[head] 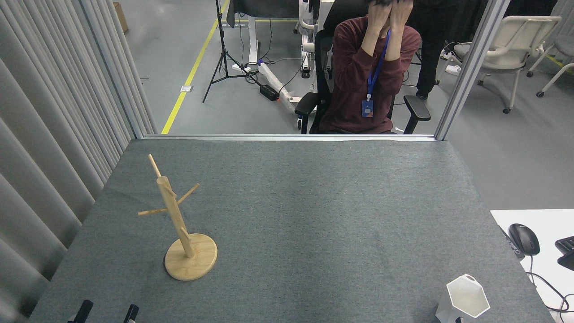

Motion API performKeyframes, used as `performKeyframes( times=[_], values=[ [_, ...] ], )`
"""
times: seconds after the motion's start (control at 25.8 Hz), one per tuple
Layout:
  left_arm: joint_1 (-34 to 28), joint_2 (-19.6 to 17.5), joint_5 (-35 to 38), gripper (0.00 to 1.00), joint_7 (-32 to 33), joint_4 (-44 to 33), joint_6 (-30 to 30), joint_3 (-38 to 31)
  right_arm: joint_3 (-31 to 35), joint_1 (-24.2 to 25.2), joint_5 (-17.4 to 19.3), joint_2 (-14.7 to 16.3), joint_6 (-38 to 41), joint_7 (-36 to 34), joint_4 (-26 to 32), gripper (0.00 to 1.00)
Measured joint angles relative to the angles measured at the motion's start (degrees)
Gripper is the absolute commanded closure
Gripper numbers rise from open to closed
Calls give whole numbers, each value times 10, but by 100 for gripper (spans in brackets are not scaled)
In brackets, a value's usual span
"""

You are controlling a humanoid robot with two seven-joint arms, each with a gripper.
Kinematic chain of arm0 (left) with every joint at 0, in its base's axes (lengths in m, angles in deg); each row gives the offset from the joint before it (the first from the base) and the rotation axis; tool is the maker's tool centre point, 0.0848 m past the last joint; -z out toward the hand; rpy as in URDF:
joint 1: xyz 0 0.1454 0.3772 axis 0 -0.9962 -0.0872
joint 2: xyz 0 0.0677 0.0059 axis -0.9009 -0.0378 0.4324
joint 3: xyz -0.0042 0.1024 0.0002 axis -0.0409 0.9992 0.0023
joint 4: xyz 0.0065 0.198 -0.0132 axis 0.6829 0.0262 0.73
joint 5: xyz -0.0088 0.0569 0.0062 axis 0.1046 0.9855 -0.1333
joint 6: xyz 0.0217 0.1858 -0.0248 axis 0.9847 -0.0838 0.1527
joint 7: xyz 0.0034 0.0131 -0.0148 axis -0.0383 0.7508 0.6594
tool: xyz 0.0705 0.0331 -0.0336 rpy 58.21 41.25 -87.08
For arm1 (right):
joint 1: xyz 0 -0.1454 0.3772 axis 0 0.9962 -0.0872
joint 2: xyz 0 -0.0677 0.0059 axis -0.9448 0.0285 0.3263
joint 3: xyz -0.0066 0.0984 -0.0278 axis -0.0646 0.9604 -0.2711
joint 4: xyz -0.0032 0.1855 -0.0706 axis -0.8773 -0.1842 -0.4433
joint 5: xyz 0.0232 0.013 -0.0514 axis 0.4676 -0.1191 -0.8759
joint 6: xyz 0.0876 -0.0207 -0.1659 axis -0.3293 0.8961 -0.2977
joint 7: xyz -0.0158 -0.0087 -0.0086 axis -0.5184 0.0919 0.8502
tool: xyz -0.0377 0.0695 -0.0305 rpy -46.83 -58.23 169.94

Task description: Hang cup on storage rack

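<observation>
The white faceted cup (466,297) stands upright at the table's near right corner, its hexagonal rim open upward and its pierced tab pointing away from me. The bamboo storage rack (176,220) stands on its round disc base at the left, with thin pegs angled off the post. At the bottom left edge, my left gripper (107,312) shows only two dark fingertips (84,309), spread apart with nothing between them, near the rack's base. A small dark tip of my right gripper (457,320) pokes up at the bottom edge in front of the cup.
Grey felt covers the table (296,215). A person in a maroon sleeve (358,67) sits in a chair beyond the far edge, hands raised to the head. Grey curtains line the left side. A side desk with a black mouse (523,238) stands at the right.
</observation>
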Motion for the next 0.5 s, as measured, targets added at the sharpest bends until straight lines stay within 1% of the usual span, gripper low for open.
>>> performKeyframes(
  times=[0.19, 0.5],
  values=[
    [0, 0, 0, 1, 0, 1, 0, 0, -3, -14, -1, 2, 5, 3, -13, 1],
    [0, -1, 0, 1, 0, 0, 1, -2, -30, -36, -3, 13, 5, 3, -42, 1]
  ],
)
